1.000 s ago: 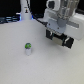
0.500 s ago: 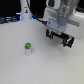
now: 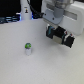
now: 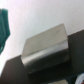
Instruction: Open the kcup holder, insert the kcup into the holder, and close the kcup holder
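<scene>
1. The kcup stands upright on the white tabletop at about 9 o'clock from the middle of the exterior view, green top up, whitish body below, with open surface all around it.
2. A tall white post with a dark mark rises at about 11 o'clock, well behind the kcup.
3. The end effector hangs at about 2 o'clock beneath the arm's pale wrist housing, well apart from the kcup and not touching it. Its dark fingers are blurred, but they are spread apart.
4. In the wrist view a grey blocky part sits against dark surfaces, with a teal patch at one edge; what these are cannot be told, and the kcup does not show there.
</scene>
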Motion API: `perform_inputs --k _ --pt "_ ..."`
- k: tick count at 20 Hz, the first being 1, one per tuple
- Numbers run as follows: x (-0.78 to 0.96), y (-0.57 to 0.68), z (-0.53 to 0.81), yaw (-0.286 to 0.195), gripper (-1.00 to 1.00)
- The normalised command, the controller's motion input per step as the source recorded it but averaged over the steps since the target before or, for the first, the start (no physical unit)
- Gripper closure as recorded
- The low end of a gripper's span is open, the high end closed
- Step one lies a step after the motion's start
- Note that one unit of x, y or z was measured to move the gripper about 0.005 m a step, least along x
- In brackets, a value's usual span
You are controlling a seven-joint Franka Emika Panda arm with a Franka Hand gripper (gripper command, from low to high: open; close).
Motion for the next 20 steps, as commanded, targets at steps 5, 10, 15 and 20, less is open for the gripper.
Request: perform_inputs --k 5,10,15,20 --pt "-0.12 -0.42 0.16 -0.281 -1.00" --pt "-0.11 -0.47 0.05 -0.281 -1.00" --pt "-0.15 -0.47 0.01 -0.277 -1.00" --pt "-0.19 -0.43 -0.02 -0.291 -1.00"
